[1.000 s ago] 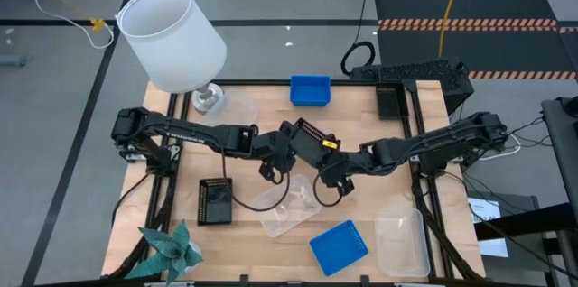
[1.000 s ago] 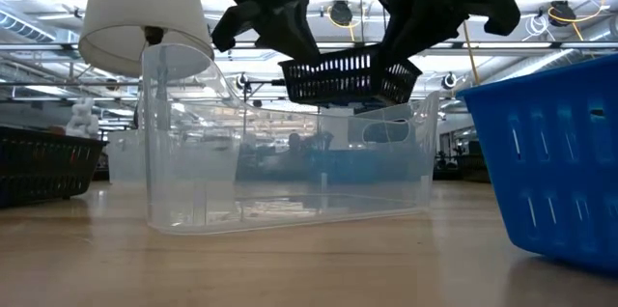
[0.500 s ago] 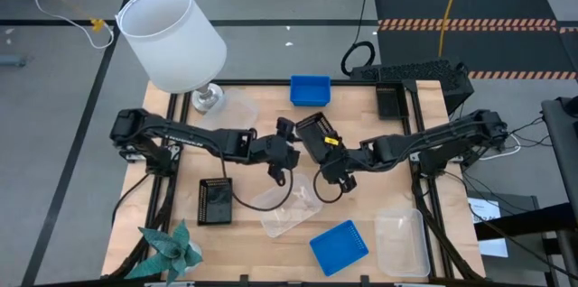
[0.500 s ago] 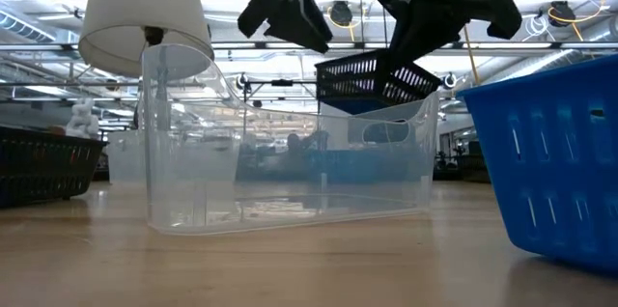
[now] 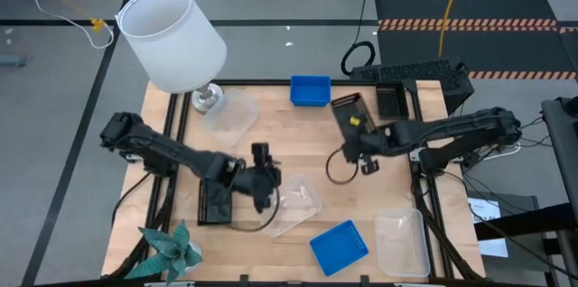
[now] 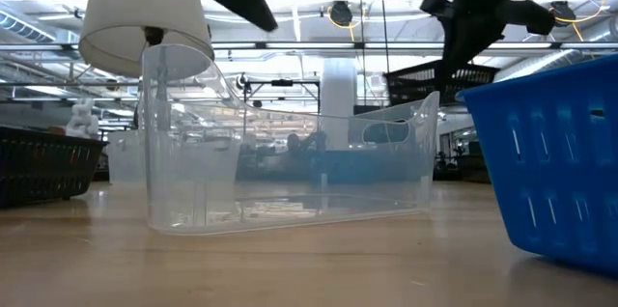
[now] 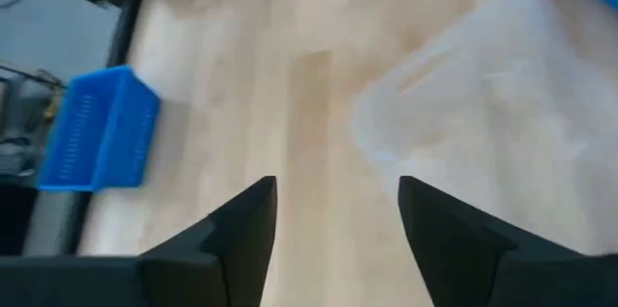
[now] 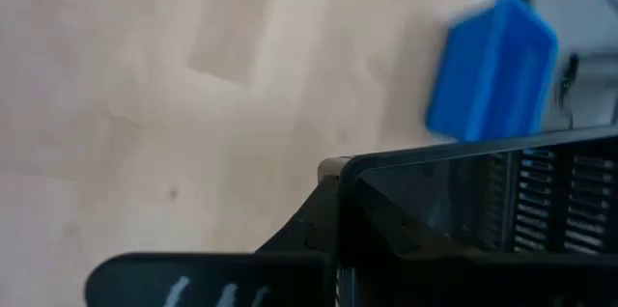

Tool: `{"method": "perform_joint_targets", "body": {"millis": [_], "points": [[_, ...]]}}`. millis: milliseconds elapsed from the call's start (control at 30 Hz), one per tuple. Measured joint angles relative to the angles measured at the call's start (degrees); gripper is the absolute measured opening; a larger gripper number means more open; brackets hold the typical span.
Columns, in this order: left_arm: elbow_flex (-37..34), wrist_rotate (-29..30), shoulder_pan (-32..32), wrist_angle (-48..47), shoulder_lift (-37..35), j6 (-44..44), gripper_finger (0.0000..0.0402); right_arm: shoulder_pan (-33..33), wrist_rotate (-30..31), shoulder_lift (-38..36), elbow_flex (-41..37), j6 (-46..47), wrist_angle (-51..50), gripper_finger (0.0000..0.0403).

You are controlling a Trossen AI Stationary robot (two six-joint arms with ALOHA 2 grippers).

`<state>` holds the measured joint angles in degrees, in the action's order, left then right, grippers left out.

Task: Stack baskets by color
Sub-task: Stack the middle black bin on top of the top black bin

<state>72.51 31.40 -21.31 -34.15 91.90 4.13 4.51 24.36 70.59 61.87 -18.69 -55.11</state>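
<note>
Tabletop: black basket (image 8: 463, 220) cropped (right fingers (image 8: 333, 249))

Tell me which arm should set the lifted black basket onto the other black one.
Right, probably. The right gripper already clamps the black basket in the air. The left gripper is open and empty, though nearer the black basket on the table.

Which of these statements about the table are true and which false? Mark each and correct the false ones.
1. The right gripper holds a black basket. True.
2. The left gripper is shut on a clear basket. False: its jaws are open and hold nothing.
3. Two blue baskets are on the table. True: one at the far edge, one at the near edge.
4. The lampshade is black. False: it is white.
</note>
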Motion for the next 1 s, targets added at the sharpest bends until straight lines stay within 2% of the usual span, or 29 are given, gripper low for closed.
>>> {"method": "perform_joint_targets", "body": {"millis": [233, 533, 767, 1000], "points": [[0.00, 6.74, -9.06, 2.38, 0.00, 4.16, 0.0190, -7.70, -0.47, -6.20, 0.00, -0.62, -4.42, 0.0007], [-0.40, 11.24, -13.48, 5.45, 0.81, 8.68, 0.0186, -17.49, -5.13, -12.19, 0.00, -10.26, -5.29, 0.0006], [-7.83, 11.69, -13.54, 20.27, 0.76, 5.58, 0.0186, -25.10, -7.42, -13.03, -0.02, -15.40, -7.54, 0.0006], [-13.98, 11.75, -13.10, 33.24, 0.76, 2.25, 0.0186, -31.33, -9.99, -12.93, -0.04, -16.52, -8.37, 0.0006]]}}
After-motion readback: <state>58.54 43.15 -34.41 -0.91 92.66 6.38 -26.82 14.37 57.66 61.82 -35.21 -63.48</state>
